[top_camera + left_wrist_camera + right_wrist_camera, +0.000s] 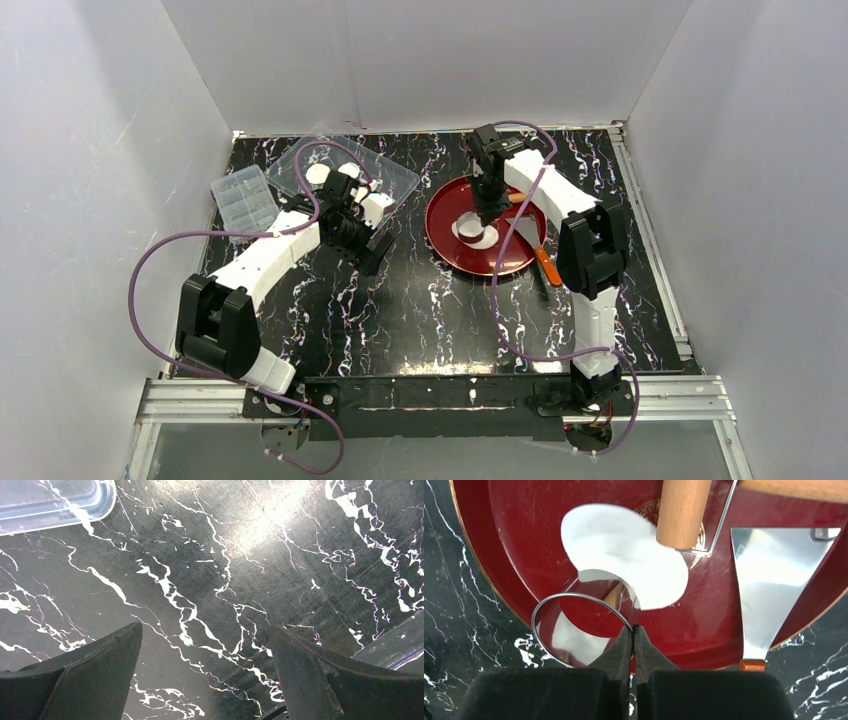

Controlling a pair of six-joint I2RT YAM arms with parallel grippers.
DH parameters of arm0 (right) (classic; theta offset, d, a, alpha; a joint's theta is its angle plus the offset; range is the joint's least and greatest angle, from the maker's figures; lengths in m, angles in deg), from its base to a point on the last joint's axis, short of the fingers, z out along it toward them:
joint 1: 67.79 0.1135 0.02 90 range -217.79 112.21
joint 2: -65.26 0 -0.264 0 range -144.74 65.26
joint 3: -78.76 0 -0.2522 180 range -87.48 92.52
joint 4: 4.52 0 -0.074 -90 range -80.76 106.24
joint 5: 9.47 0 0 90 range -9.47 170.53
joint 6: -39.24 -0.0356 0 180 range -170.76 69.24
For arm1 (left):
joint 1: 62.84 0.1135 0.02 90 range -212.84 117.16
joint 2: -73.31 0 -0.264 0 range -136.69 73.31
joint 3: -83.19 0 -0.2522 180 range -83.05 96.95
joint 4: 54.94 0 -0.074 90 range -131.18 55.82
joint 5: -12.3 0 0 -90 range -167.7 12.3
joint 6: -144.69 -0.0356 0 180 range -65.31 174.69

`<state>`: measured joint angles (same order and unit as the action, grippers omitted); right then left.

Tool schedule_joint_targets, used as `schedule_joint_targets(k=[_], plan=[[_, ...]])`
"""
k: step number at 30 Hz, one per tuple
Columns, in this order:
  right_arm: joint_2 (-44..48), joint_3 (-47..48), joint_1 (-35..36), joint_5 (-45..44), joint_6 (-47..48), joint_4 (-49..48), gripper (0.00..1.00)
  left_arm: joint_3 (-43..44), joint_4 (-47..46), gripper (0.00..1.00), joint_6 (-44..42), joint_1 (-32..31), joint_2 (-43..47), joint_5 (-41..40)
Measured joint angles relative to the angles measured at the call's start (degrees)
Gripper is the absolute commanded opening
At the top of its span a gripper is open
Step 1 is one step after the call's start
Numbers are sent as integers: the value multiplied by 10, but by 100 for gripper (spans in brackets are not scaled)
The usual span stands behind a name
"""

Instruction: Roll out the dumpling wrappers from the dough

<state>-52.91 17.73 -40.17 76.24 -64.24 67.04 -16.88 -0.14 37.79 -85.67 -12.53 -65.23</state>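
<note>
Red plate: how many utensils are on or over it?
3. The metal ring, pinched in the right gripper, is over the dough on the red plate; the wooden roller overlaps the dough; the spatula blade lies on the plate's right side. Nothing seems hidden.

White walls (420,60) stand at 9, 12 and 3 o'clock around a black table (400,310) with white marble veins. A metal rail (680,398) runs along 6 o'clock. A bright glare (270,525) lies on the table.

White dough (616,550); silver ring (550,636); red plate (509,530); black table (300,580) veined white like marble
</note>
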Motion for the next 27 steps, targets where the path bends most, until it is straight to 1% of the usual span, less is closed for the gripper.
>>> schedule_joint_targets(k=[9,22,27], plan=[[-63,42,-29,24,-12,-21,1,0,2,98,0,0,0,0],[-71,45,-38,28,-14,-23,1,0,2,98,0,0,-2,-5],[-71,31,-38,21,-13,-24,1,0,2,98,0,0,-2,-8]])
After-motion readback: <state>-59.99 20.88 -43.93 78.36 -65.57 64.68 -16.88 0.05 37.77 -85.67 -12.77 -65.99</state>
